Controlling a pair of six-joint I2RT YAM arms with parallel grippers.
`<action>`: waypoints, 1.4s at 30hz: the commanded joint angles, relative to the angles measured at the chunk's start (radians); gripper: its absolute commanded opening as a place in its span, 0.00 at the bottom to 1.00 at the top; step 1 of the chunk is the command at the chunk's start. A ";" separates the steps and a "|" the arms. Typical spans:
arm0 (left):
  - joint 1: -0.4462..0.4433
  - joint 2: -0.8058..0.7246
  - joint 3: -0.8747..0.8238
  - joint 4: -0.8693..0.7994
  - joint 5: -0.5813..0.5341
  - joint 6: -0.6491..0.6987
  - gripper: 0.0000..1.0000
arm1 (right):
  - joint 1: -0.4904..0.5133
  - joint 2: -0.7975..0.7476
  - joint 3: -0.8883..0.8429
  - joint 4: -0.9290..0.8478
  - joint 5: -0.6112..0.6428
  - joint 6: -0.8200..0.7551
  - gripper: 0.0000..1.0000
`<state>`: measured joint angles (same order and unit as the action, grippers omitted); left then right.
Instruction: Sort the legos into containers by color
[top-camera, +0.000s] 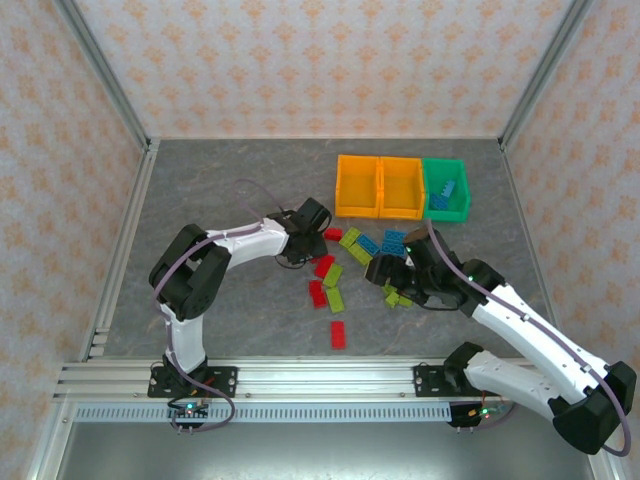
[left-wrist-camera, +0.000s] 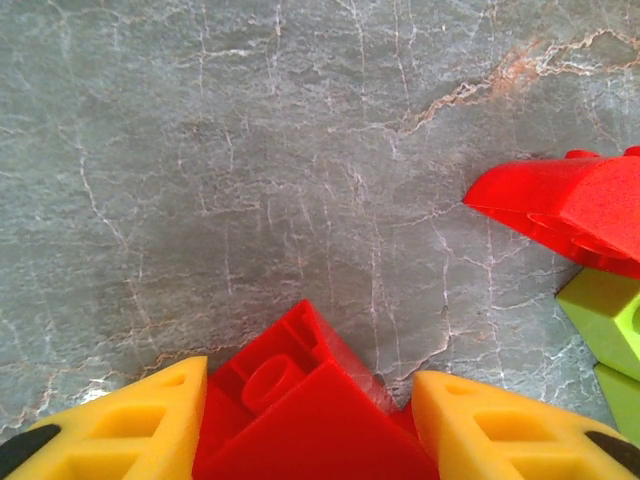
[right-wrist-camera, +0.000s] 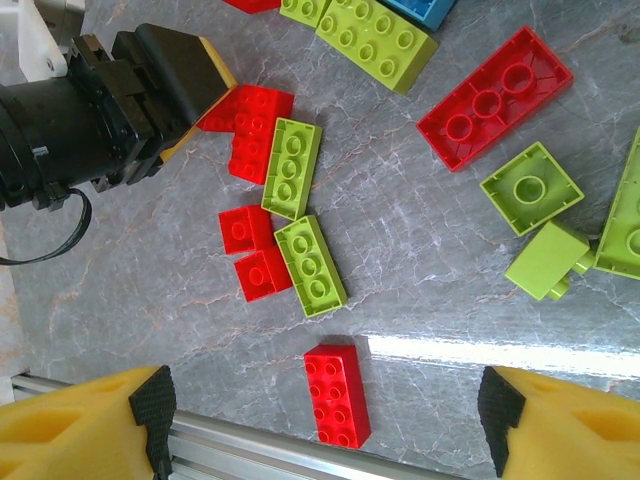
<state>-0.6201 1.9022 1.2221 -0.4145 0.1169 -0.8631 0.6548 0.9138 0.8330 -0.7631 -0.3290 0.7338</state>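
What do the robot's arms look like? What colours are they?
The left arm and the right arm both have white tube-like links with chunky black joints. A thin purplish cable loops along each one. Their fingers are yellow wedges with black pads at the tips. Small green lights glow down at the bases.

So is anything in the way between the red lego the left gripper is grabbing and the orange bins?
Only small stuff: a loose red lego and a green lego lie flat between the gripped red lego and the orange bins. Nothing tall is there, so lifted up it should probably pass over them.
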 joint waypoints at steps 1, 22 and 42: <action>-0.004 -0.051 -0.004 -0.042 -0.013 0.018 0.30 | 0.005 -0.014 0.006 0.002 0.037 0.020 0.81; -0.004 0.430 1.062 -0.216 -0.180 0.412 0.27 | 0.005 -0.128 0.032 -0.128 0.190 0.124 0.82; -0.023 0.214 1.018 -0.234 -0.096 0.530 0.66 | 0.005 -0.108 0.036 -0.123 0.186 0.067 0.83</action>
<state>-0.6300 2.2837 2.3085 -0.6815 0.0177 -0.3676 0.6548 0.7826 0.8494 -0.8936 -0.1390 0.8330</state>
